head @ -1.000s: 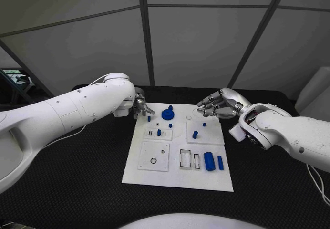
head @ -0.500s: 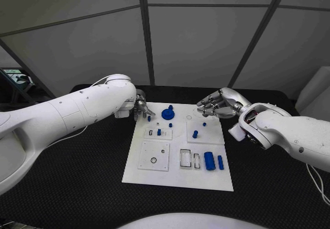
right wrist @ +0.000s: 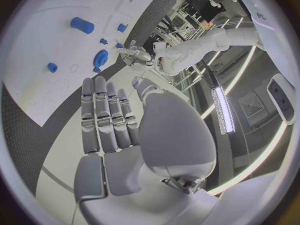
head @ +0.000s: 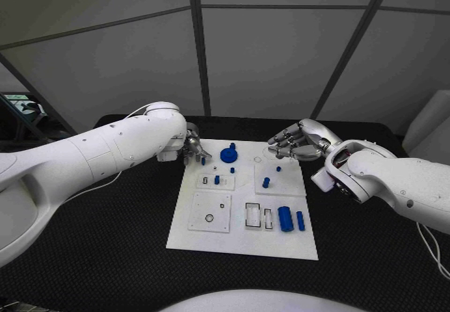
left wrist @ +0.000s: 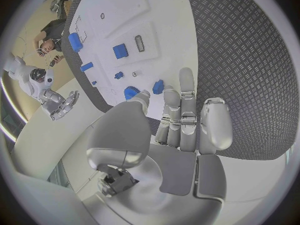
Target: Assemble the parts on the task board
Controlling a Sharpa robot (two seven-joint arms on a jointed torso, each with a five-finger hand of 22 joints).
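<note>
The task board (head: 244, 240) carries two large blue cylinders (head: 286, 218); we hold nothing in our left hand (head: 194, 145), right hand (head: 292, 143) spread.

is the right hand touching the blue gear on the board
Apart. The head view shows the right hand hovering at the task board's far right corner, bare white board separating it from the blue gear.

No legible text, labels, brand marks, numbers or signs appear on the task board (head: 242, 227), its parts, the worktop (head: 112, 247) or either arm.
</note>
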